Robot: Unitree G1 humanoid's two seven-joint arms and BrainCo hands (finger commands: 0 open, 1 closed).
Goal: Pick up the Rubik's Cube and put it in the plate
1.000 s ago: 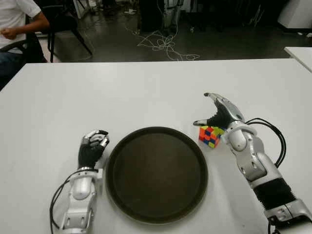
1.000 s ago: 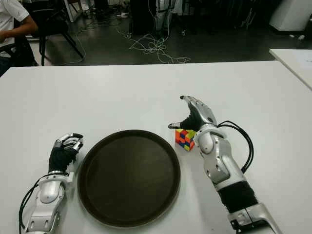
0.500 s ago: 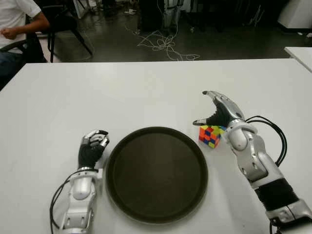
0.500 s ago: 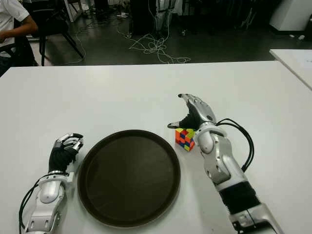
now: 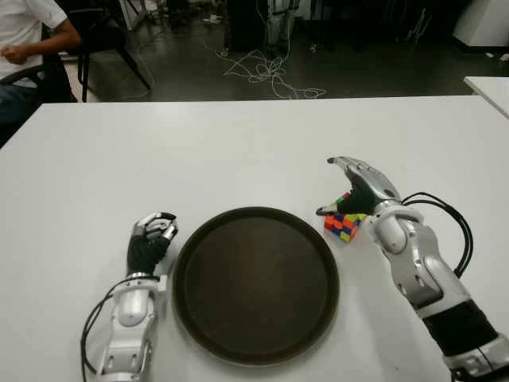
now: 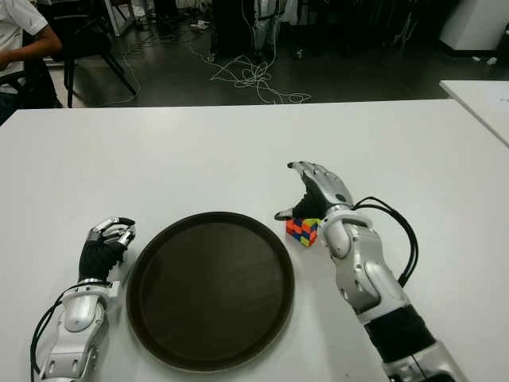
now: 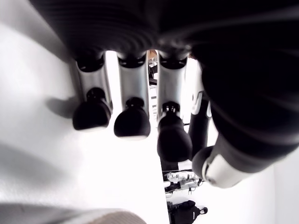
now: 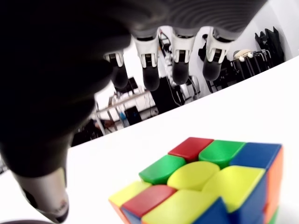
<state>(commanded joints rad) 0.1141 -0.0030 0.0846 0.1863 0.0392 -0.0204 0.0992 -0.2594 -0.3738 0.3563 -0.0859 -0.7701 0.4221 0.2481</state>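
The white tabletop [image 5: 238, 143] carries everything, and our dark round plate [image 5: 254, 282] sits near its front edge, about midway between the side edges, with nothing in it. To the left of the plate our left hand [image 5: 149, 239] shows with its fingers curled around nothing, idle. Toward the right side, just beside the plate's far right rim, our right hand [image 5: 358, 191] arches over the Rubik's Cube [image 5: 342, 224], which sits on the tabletop and is not yet gripped. From the wrist we see the fingers [image 8: 180, 63] spread above the cube's far side and the thumb [image 8: 44, 191] near its other side, none plainly touching. We judge the step is bringing the open hand into place around the cube. To do it well we should lower until the fingers reach past the far face, press thumb and fingers on opposite flat faces rather than corners, and lift straight up to clear the rim before we carry it across to the plate's middle
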